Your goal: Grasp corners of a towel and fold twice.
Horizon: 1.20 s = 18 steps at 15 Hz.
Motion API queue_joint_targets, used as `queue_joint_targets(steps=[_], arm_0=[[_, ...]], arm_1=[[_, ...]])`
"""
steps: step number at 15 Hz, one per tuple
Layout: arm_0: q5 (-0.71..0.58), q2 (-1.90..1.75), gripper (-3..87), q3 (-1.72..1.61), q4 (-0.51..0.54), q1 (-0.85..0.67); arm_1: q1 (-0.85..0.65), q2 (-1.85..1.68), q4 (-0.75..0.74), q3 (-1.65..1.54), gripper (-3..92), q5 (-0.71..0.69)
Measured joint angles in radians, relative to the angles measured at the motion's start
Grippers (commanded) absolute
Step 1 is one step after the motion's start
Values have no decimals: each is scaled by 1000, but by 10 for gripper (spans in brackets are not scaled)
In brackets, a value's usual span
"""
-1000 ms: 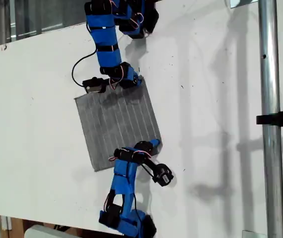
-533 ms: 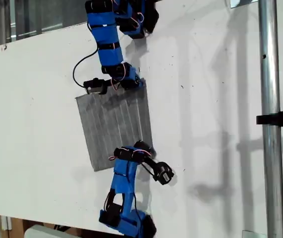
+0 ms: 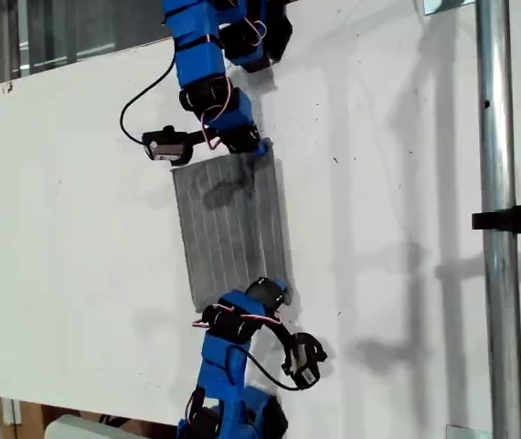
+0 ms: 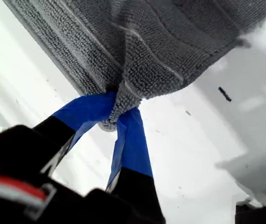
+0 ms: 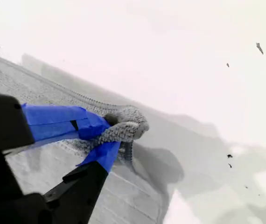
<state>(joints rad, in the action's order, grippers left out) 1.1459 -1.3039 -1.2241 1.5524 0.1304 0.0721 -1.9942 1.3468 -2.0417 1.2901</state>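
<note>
Both my grippers pinch corners of the grey towel point(image 3: 233, 219), mid first fold.

My first gripper point(image 4: 119, 112) and second gripper point(image 5: 112, 135) are each clamped on a corner. In the exterior view the towel lies centre frame on the white table point(image 3: 379, 137). I'd carry both corners level, so edges meet squarely.
</note>
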Motion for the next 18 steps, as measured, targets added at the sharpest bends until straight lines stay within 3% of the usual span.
queue_joint_targets(steps=[2,6,10,13,18], arm_0=[[-69,-35,-29,-83,-40,-138],[-327,-58,-29,-121,-126,-518],[-437,-60,-29,-52,-120,-787],[-420,-87,-29,-63,-110,-799],[-209,-144,-26,-318,-181,-575]], arm_1=[[-189,6,-52,-23,-3,-141],[-607,190,-215,72,-3,-497],[-749,594,-189,572,-3,-703],[-756,626,-158,678,-3,-719],[-641,523,-160,357,-3,-617]])
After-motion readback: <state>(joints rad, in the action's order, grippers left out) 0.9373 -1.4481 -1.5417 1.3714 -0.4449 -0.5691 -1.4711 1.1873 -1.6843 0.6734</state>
